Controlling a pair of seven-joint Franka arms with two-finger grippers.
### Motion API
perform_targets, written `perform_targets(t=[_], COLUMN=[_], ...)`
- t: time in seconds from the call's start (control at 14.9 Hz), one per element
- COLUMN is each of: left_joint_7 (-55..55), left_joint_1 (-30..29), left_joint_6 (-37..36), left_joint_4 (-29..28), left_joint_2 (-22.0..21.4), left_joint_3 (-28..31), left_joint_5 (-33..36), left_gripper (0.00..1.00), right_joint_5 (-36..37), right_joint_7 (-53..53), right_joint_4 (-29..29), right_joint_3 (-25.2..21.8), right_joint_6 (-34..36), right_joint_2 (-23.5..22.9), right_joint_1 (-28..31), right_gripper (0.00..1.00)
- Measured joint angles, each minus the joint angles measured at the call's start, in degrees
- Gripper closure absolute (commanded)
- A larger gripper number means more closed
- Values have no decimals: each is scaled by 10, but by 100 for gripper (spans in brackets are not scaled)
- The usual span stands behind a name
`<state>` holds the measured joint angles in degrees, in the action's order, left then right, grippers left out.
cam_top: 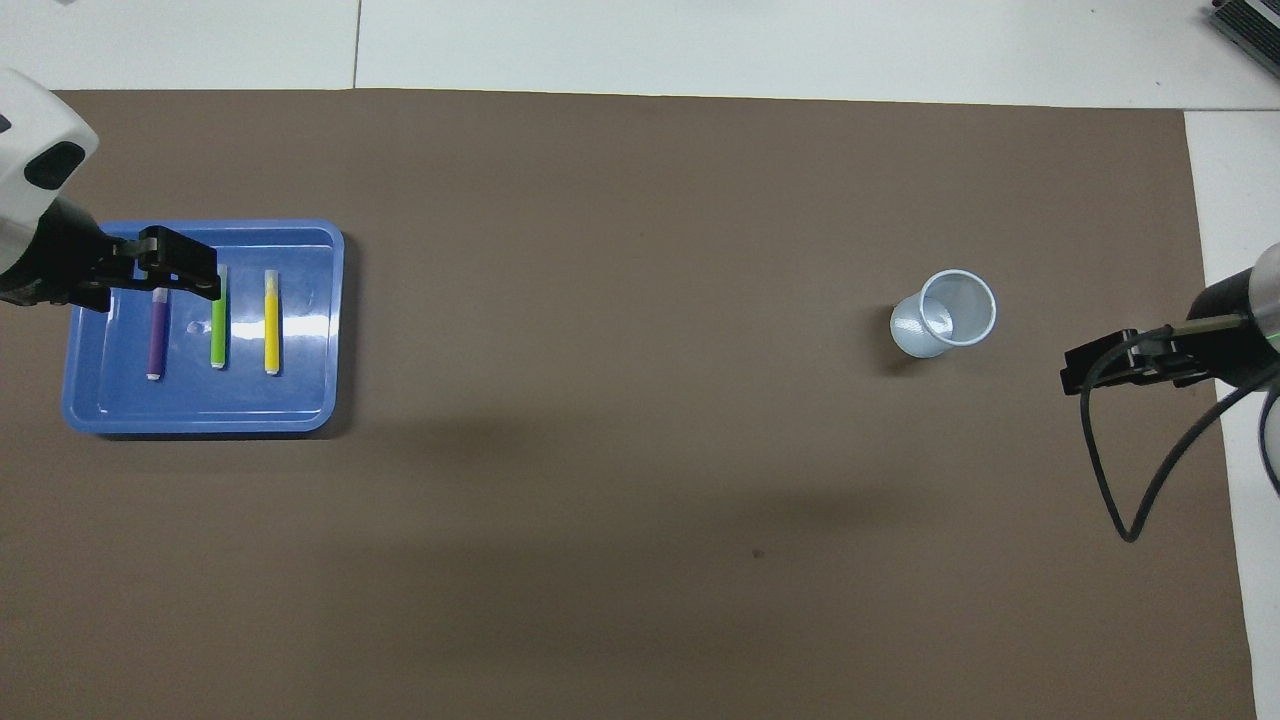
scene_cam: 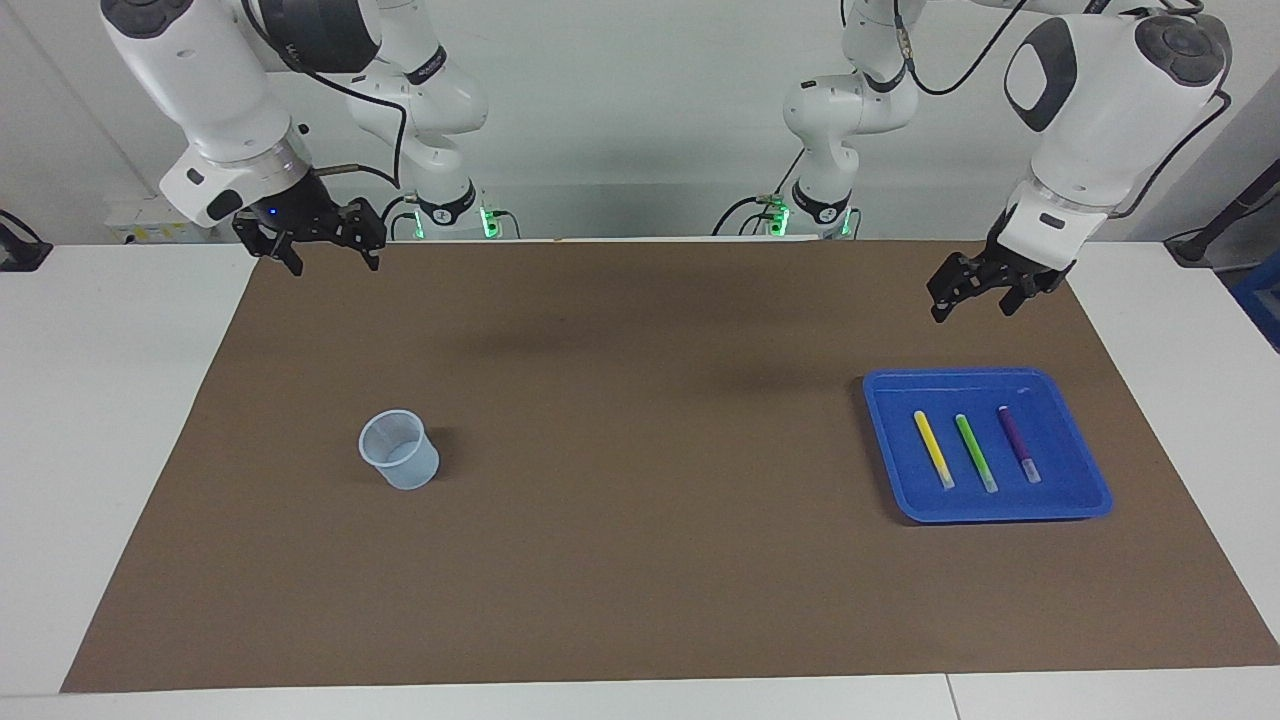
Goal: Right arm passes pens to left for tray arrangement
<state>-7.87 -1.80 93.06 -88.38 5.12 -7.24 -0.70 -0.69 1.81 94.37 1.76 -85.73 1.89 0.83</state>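
3 pens lie side by side in 1 blue tray (scene_cam: pixel 1085 497) at the left arm's end of a brown mat (scene_cam: pixel 640 560): a yellow pen (scene_cam: pixel 933 449), a green pen (scene_cam: pixel 975 452) and a purple pen (scene_cam: pixel 1018 444), none touching. 1 translucent cup (scene_cam: pixel 400 463) stands upright toward the right arm's end, well apart from the tray. The left gripper (scene_cam: pixel 975 292) hangs raised over the mat near the tray's robot-side edge, jaws spread, holding nothing. The right gripper (scene_cam: pixel 325 245) hangs raised over the mat at its own end, jaws spread, holding nothing.
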Motion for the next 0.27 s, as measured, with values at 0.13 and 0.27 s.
perform_targets(t=[0.13, 0.27], left_joint_7=[0, 0], left_joint_1=[0, 0], left_joint_6=[1, 2], left_joint_4=[0, 0], left_joint_2=[0, 0], left_joint_3=[0, 0], left_joint_5=[0, 0], left_gripper=[0, 0], right_joint_5=[0, 0], right_joint_7=[0, 0], right_joint_4=[0, 0], right_joint_3=[0, 1], right_joint_6=[0, 1], right_joint_2=[0, 0], right_joint_1=[0, 0], right_gripper=[0, 0])
